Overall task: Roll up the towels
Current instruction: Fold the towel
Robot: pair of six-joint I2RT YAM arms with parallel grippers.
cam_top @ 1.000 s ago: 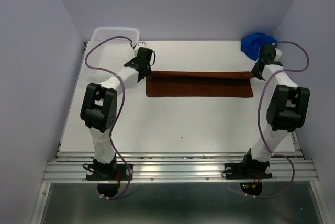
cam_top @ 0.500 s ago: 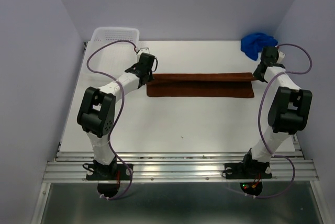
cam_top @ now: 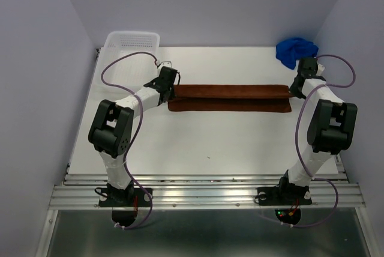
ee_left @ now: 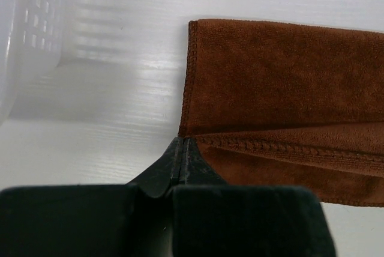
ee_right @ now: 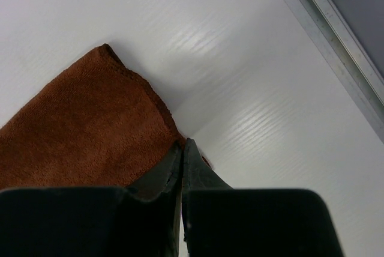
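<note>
The rust-brown towel point(cam_top: 228, 98) is spread as a long strip across the middle of the white surface point(cam_top: 210, 143), with one long edge doubled over it. Its left end is pinched in the closed left gripper point(ee_left: 182, 146), and its right end, as far as can be seen, in the closed right gripper point(ee_right: 182, 148). The blue towel point(cam_top: 294, 51) is bunched at the far right corner, and a white basket point(cam_top: 132, 41) is set far left.
</note>
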